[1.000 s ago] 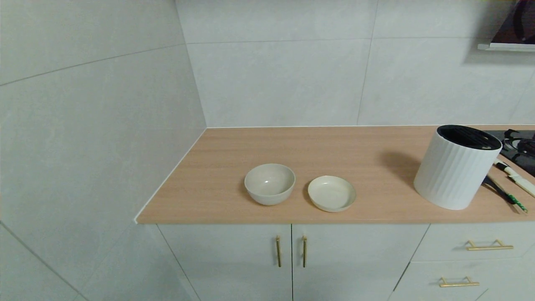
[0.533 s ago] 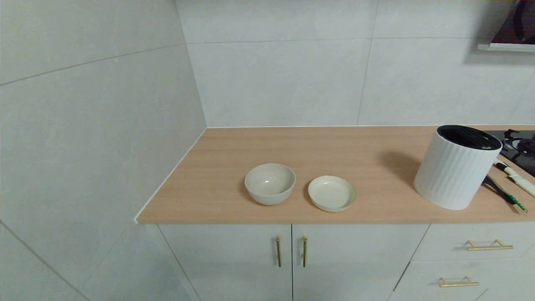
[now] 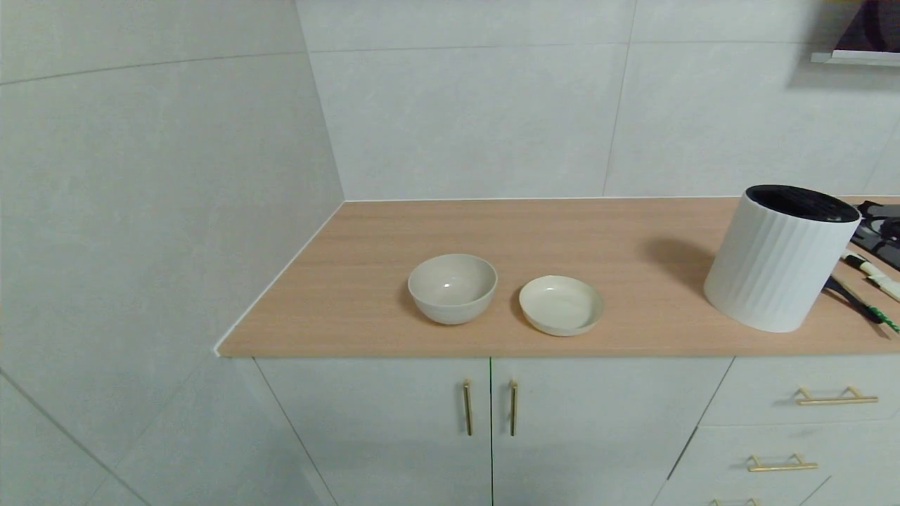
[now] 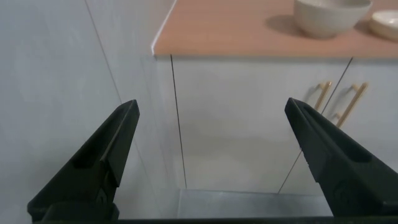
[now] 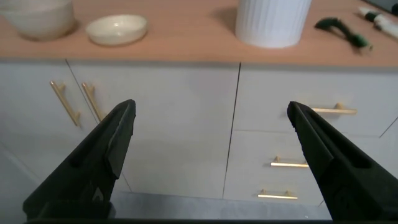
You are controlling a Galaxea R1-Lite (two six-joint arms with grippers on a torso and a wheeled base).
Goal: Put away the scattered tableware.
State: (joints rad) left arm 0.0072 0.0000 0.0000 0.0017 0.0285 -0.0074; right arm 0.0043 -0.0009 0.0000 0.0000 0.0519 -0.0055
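1. A wooden surface [image 3: 562,232] carries a cream bowl [image 3: 452,289] near its front edge.
2. White cabinet doors [image 3: 394,422] with gold handles stand directly below the bowl.
3. A ribbed white holder [image 3: 770,270] stands well to the right of the bowl.
4. The left hand [image 4: 211,112] and right hand [image 5: 211,112], both spread wide, hang lower than the bowl, facing the doors.
5. A shallow dish [image 3: 561,305] sits just right of the bowl, not touching it.
6. Loose utensils [image 3: 854,299] lie beyond the holder, farthest from the bowl.

Ahead of you, a wooden counter [image 3: 562,232], tiled wall [image 3: 464,119], cabinet doors [image 3: 394,436] with gold handles [image 3: 467,407], drawers [image 3: 773,400] to your right, possibly a stove [image 3: 882,235] at the edge.
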